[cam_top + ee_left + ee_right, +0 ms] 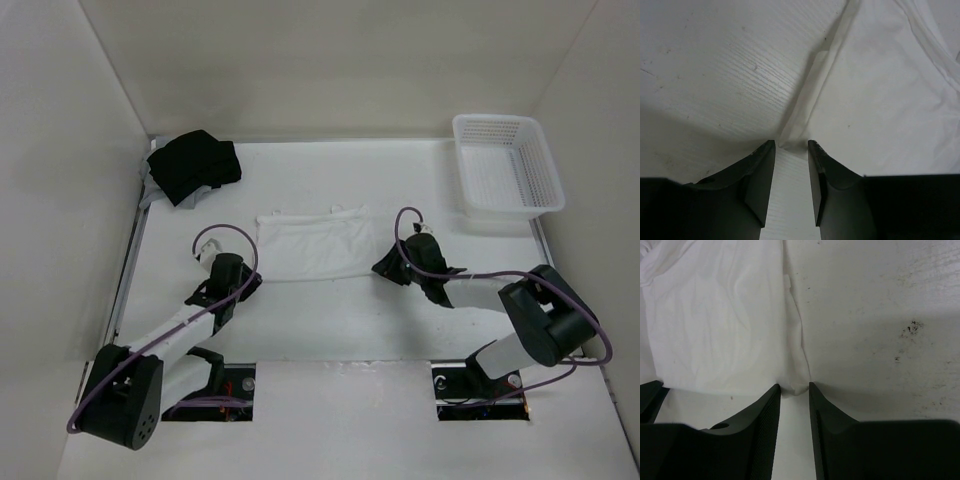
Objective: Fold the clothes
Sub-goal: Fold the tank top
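You have the white garment [315,245] lying flat and spread out on the table [330,320], a wide rectangle with soft wrinkles. Your left gripper [791,145] is down at the garment's near left corner. In the left wrist view the tip of that corner pokes just into the gap between the two fingers. They stand a little apart with bare table showing between them, so the pincer is released, not clenched on cloth. Your right gripper [795,386] sits at the garment's near right corner in the same way: fingers slightly parted, the corner's rounded tip just at their ends, nothing clamped. Well beyond the garment's far right corner stands the white basket [505,170]. Off the garment's far left corner, apart from it, lies the black cloth bundle [193,165].
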`<action>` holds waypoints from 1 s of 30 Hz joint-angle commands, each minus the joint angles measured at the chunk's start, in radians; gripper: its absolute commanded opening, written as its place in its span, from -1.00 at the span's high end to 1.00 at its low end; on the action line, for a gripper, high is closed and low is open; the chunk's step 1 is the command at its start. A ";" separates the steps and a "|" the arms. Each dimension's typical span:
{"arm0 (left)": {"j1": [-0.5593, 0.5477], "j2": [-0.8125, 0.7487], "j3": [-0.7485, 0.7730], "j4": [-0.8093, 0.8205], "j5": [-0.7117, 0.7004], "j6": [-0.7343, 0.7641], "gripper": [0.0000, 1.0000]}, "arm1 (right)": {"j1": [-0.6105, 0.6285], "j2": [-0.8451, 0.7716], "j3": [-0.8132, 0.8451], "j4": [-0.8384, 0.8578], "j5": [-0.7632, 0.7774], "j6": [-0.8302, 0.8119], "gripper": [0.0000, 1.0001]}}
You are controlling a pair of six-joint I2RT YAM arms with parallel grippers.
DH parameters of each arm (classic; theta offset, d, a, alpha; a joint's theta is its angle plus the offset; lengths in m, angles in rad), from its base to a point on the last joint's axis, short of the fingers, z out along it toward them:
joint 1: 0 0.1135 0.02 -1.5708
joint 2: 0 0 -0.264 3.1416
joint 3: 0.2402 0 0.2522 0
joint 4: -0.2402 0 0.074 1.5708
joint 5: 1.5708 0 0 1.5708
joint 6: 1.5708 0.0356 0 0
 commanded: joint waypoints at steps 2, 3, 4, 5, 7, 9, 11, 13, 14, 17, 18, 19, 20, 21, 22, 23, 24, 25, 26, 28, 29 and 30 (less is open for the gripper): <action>0.007 0.036 0.004 0.002 -0.003 -0.005 0.47 | -0.001 -0.003 -0.023 0.018 0.025 0.030 0.42; 0.009 0.042 0.004 0.014 -0.002 -0.002 0.50 | -0.001 -0.003 -0.024 0.020 0.022 0.033 0.47; 0.010 0.048 0.004 0.029 0.000 0.002 0.52 | 0.001 -0.003 -0.024 0.020 0.025 0.036 0.50; 0.013 0.056 0.004 0.040 0.000 0.005 0.55 | 0.001 -0.003 -0.024 0.020 0.025 0.036 0.54; 0.013 0.068 0.000 0.069 0.000 0.010 0.60 | 0.001 0.000 -0.021 0.020 0.025 0.036 0.65; 0.015 0.079 -0.005 0.098 0.000 0.012 0.66 | -0.001 0.003 -0.018 0.020 0.024 0.036 0.70; 0.018 0.083 -0.010 0.125 0.001 0.016 0.76 | -0.001 0.003 -0.018 0.021 0.025 0.036 0.77; 0.019 0.079 -0.011 0.137 0.004 0.021 0.82 | 0.002 -0.009 -0.020 0.023 0.025 0.036 0.83; 0.019 0.070 -0.011 0.137 0.004 0.025 0.85 | 0.002 -0.020 -0.023 0.024 0.027 0.034 0.86; 0.024 0.022 -0.011 0.126 0.004 0.038 0.92 | 0.002 -0.064 -0.032 0.023 0.028 0.024 0.92; 0.024 -0.014 -0.011 0.116 0.011 0.039 0.94 | 0.005 -0.083 -0.035 0.018 0.028 0.021 0.93; 0.021 -0.053 -0.008 0.099 0.014 0.039 0.94 | 0.005 -0.115 -0.039 0.011 0.030 0.013 0.95; 0.010 -0.109 0.001 0.067 0.011 0.044 0.95 | 0.005 -0.153 -0.044 -0.003 0.033 0.007 0.96; 0.002 -0.172 0.018 0.018 0.011 0.047 0.95 | 0.014 -0.205 -0.049 -0.032 0.036 0.001 0.97; -0.008 -0.243 0.045 -0.045 0.008 0.051 0.95 | 0.030 -0.265 -0.049 -0.077 0.042 -0.004 0.97; -0.019 -0.312 0.078 -0.109 0.000 0.062 0.95 | 0.049 -0.334 -0.047 -0.130 0.054 -0.012 0.97; -0.030 -0.379 0.116 -0.171 -0.012 0.074 0.95 | 0.069 -0.413 -0.041 -0.194 0.073 -0.025 0.97; -0.042 -0.444 0.157 -0.231 -0.028 0.096 0.95 | 0.094 -0.502 -0.027 -0.277 0.099 -0.041 0.98; -0.051 -0.496 0.202 -0.289 -0.048 0.117 0.95 | 0.122 -0.591 -0.007 -0.361 0.126 -0.051 0.98; -0.074 -0.574 0.298 -0.396 -0.090 0.153 0.95 | 0.174 -0.760 0.046 -0.526 0.159 -0.061 0.97; -0.086 -0.599 0.341 -0.441 -0.109 0.163 0.95 | 0.194 -0.831 0.083 -0.598 0.168 -0.062 0.97; -0.099 -0.616 0.381 -0.475 -0.120 0.173 0.95 | 0.214 -0.889 0.123 -0.665 0.176 -0.062 0.97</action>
